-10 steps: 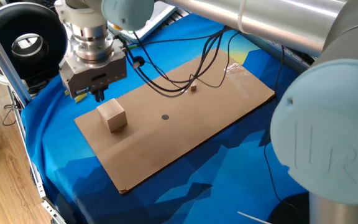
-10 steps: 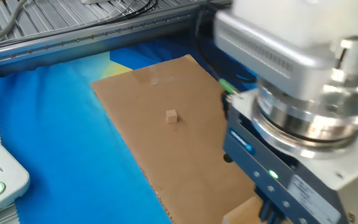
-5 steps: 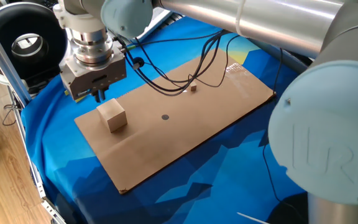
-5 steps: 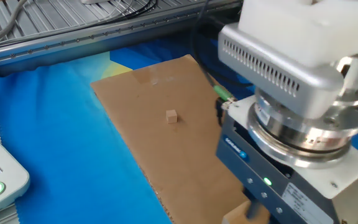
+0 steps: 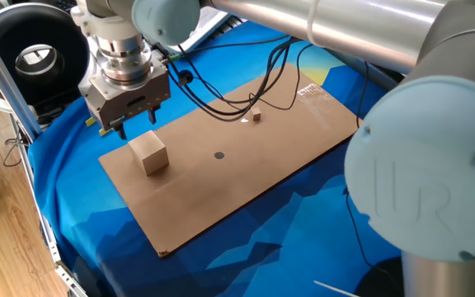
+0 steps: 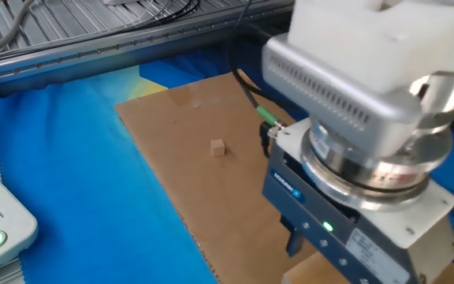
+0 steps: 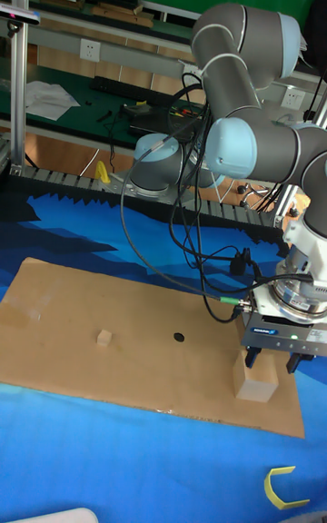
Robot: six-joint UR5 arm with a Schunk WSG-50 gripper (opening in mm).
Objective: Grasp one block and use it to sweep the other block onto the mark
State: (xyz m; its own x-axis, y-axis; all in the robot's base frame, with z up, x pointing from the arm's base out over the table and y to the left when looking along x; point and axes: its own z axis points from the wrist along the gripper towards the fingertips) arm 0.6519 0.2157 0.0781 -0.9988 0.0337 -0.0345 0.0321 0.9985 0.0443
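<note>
The large light-tan block (image 5: 149,153) rests near the left end of the cardboard sheet (image 5: 287,157). My gripper (image 5: 137,124) hovers just above and behind it, open, with nothing between its fingers. In the tall fixed view the gripper (image 7: 272,360) hangs over the large block (image 7: 256,379), a little to the right of its middle. The tiny block (image 5: 256,116) lies far off toward the other end, also seen as a small cube (image 6: 217,147) (image 7: 104,337). The dark round mark (image 5: 218,155) (image 7: 179,337) sits between the two blocks. In another fixed view the gripper body hides the mark.
Black cables (image 5: 221,99) trail over the sheet's back edge near the tiny block. A whitish tape patch (image 5: 313,92) shines at the far corner. Blue cloth (image 5: 246,239) surrounds the sheet. A black round device (image 5: 35,49) stands at the back left, and a yellow hook (image 7: 282,488) lies on the cloth.
The gripper has opened above the large block, so its two fingers now show apart. Neither block has moved.
</note>
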